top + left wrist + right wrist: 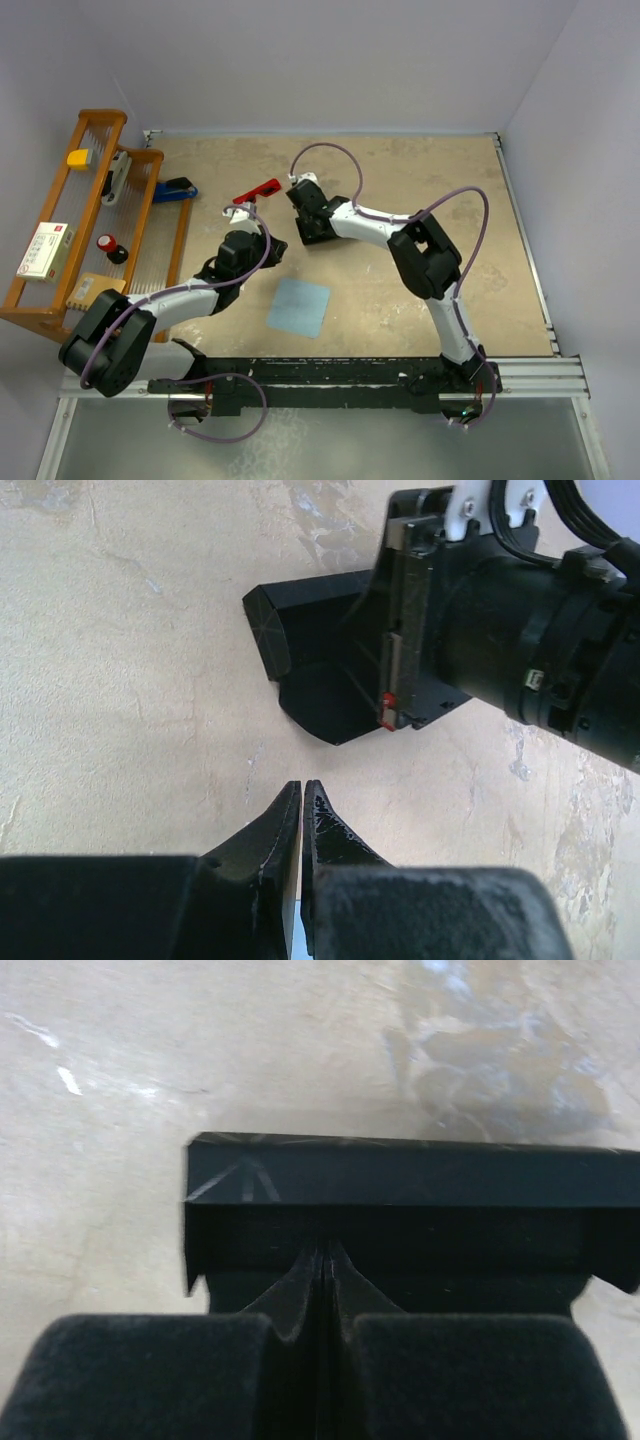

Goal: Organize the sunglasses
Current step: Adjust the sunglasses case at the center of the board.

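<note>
The red sunglasses (257, 190) lie on the table at the back, left of centre, apart from both grippers. The black case (318, 232) lies open mid-table; it also shows in the left wrist view (310, 660) and the right wrist view (400, 1175). My right gripper (305, 205) is shut, its tips (325, 1252) down against the case's dark inside; nothing shows between the fingers. My left gripper (277, 250) is shut and empty (302, 785), above the table, a short way left of the case.
A light blue cloth (298, 307) lies flat on the table near the front, right of the left arm. A wooden rack (95, 225) with several small items stands along the left edge. A blue object (173, 190) lies on the rack.
</note>
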Controlling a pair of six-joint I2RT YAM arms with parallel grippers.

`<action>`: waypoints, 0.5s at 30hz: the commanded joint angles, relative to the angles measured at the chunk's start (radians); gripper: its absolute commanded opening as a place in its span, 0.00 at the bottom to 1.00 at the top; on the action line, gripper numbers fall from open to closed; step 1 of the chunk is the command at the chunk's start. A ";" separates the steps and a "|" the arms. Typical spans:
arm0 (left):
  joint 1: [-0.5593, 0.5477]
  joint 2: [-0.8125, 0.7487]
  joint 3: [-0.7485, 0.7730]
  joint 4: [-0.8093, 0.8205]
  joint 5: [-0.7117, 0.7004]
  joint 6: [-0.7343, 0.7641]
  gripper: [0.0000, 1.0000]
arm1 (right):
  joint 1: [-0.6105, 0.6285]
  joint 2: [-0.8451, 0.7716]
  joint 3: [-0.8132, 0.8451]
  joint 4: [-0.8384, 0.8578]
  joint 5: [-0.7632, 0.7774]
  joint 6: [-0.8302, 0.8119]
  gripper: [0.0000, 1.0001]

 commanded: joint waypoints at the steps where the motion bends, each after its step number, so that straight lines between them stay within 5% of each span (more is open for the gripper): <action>1: 0.006 0.006 0.005 0.049 0.013 0.013 0.00 | -0.054 -0.095 -0.075 0.045 0.021 -0.016 0.00; 15: 0.006 0.027 0.022 0.046 0.019 0.015 0.00 | -0.128 -0.108 -0.140 0.091 0.020 -0.043 0.00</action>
